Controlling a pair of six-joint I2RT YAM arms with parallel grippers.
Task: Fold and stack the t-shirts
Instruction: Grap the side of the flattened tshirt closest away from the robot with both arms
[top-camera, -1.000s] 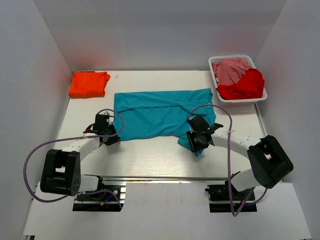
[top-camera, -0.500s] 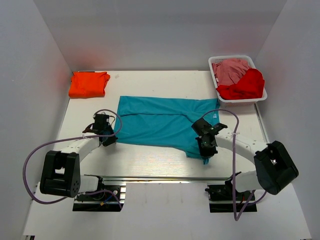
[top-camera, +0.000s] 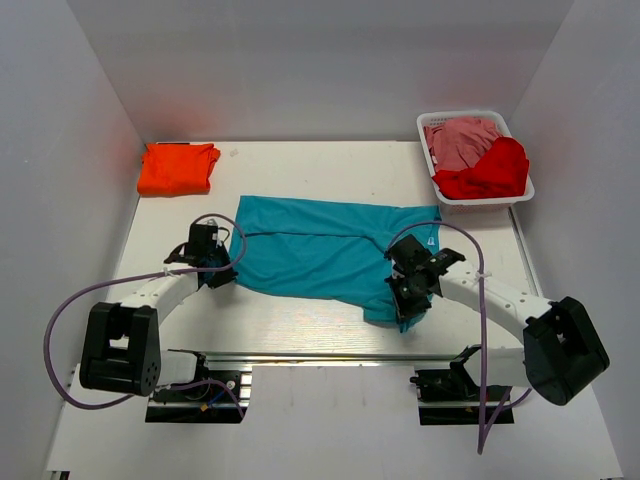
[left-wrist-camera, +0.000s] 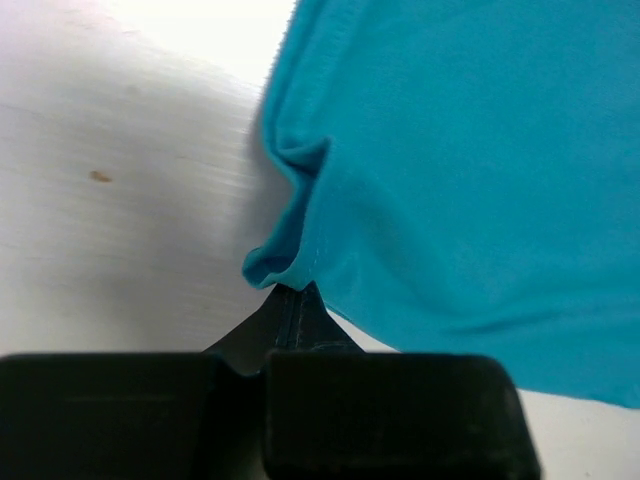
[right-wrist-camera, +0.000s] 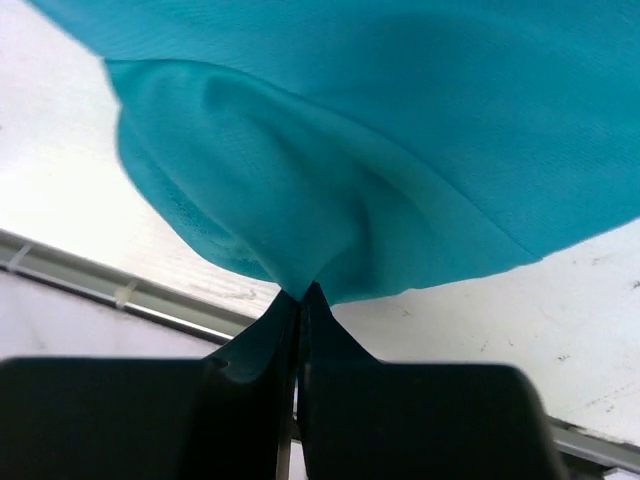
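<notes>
Teal t-shirt (top-camera: 320, 245) flat on surface (top-camera: 300, 325), long axis left-right. Left claw (left-wrist-camera: 290, 297) clamped on near-left corner, right claw (right-wrist-camera: 299, 297) pinching near-right hem. Folded orange t-shirt (top-camera: 178, 167) far left, basket (top-camera: 470, 114) with red t-shirt (top-camera: 490, 172), pink t-shirt (top-camera: 462, 140) far right.

Teal t-shirt (top-camera: 320, 245): spread flat across the middle of the table (top-camera: 300, 170), long axis left to right, lightly wrinkled. Its near left edge curls where the left fingers (left-wrist-camera: 300, 325) pinch it; its near right corner is bunched and lifted into a fold pinched by the right fingers (right-wrist-camera: 260, 340). Orange t-shirt (top-camera: 177, 167): folded to a small rectangle at the far left corner, well apart from the teal one. Red t-shirt (top-camera: 490, 172) and pink t-shirt (top-camera: 460, 140): crumpled together in the white basket (top-camera: 465, 113) at the far right, red nearer.
</notes>
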